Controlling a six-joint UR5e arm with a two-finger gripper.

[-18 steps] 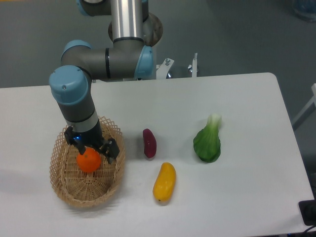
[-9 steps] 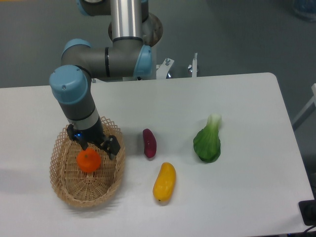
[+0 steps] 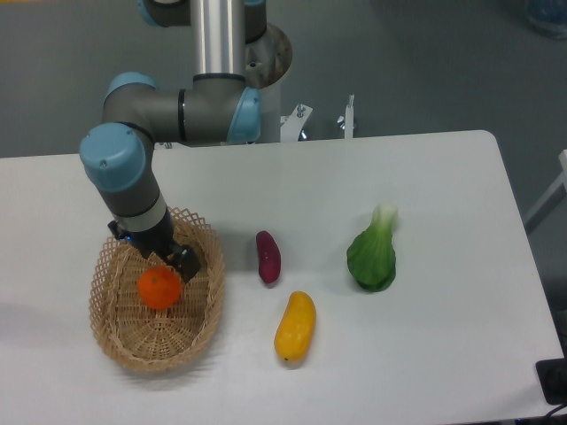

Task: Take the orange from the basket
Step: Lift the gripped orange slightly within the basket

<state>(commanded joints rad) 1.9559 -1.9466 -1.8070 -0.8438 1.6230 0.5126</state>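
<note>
Your orange (image 3: 159,289) sits low in the basket (image 3: 124,341), so your gripper (image 3: 161,263) hangs just over it. The jaws are apart.

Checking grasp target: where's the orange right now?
In the camera view, the orange sits inside the basket at the table's left side, just below the end effector and well left of the purple vegetable.

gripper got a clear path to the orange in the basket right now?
Probably yes. The gripper hangs just above the orange, which lies uncovered in the basket with nothing over it. The jaws are apart.
</note>
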